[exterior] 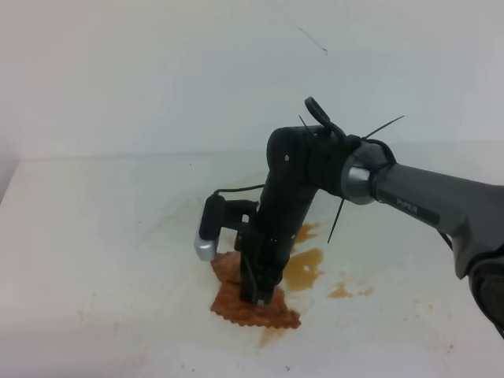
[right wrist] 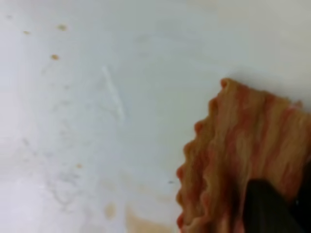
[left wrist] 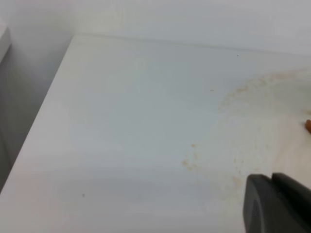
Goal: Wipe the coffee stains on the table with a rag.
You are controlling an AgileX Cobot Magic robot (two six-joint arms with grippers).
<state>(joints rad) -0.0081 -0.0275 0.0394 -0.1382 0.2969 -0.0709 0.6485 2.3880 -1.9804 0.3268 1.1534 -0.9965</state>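
Pinning rag [exterior: 253, 303] flat on table [exterior: 110, 260]: right gripper [exterior: 260, 295] clenched on its middle, pointing straight down, ready to drag.
Beyond it, stains [exterior: 303, 269] pool just beside the rag, unwiped; left gripper [left wrist: 277, 204] idles aside, state unclear.

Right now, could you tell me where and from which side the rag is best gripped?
From straight above, near the middle of the rag, where the right claw is shut on it. It lies flat on the table, so pinching up a central fold suits better than its zigzag edges.
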